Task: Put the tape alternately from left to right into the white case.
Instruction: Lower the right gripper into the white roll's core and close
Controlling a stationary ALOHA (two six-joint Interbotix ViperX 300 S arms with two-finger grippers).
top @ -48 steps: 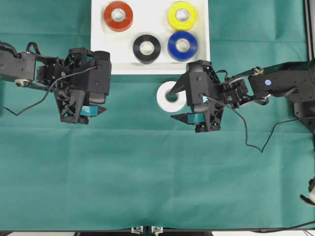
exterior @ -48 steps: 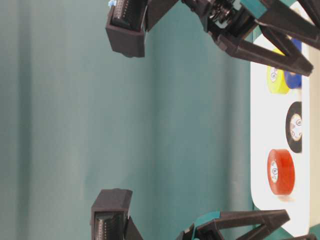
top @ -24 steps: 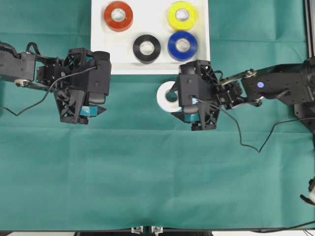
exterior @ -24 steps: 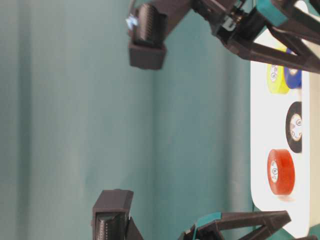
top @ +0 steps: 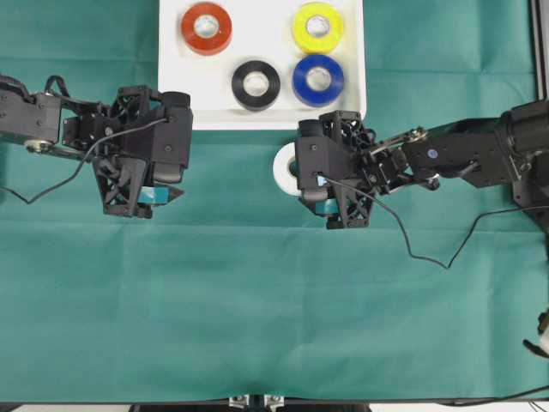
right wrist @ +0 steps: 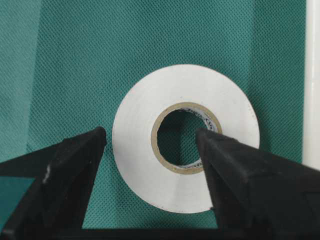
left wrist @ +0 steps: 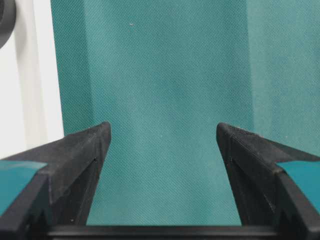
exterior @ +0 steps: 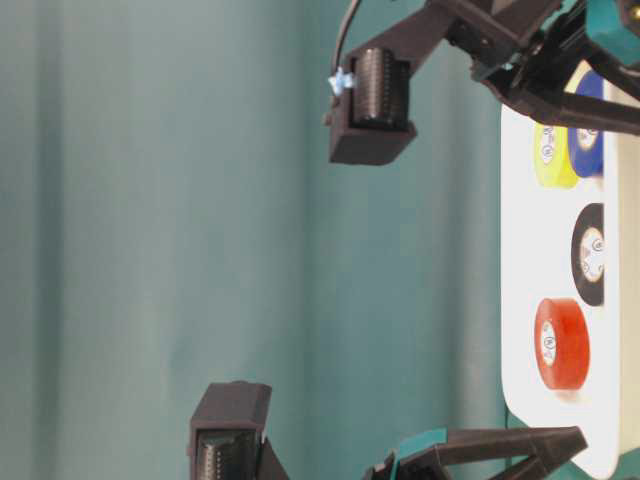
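Overhead view. The green tabletop (top: 257, 300) fills the frame. At top centre lies the white case (top: 352, 107), holding four tape rolls: red (top: 206, 27) at its upper left, yellow (top: 317, 27) at its upper right, black (top: 256, 84) and blue (top: 317, 80) in its lower half. At middle left the left gripper (top: 167, 193) hangs over bare cloth, fingers spread wide, holding nothing. At centre right the right gripper (top: 316, 184) covers most of the white tape roll (top: 281, 165), which lies flat on the cloth just below the case's lower rim. In the right wrist view this white roll (right wrist: 185, 137) sits between the parted fingers (right wrist: 75, 160), one finger apparently over its core hole; no grip is made. Step in hand, as judged: the right arm's approach to the fifth roll. The next move calls for lowering, closing on the roll's wall, then lifting it over the rim into a free space.
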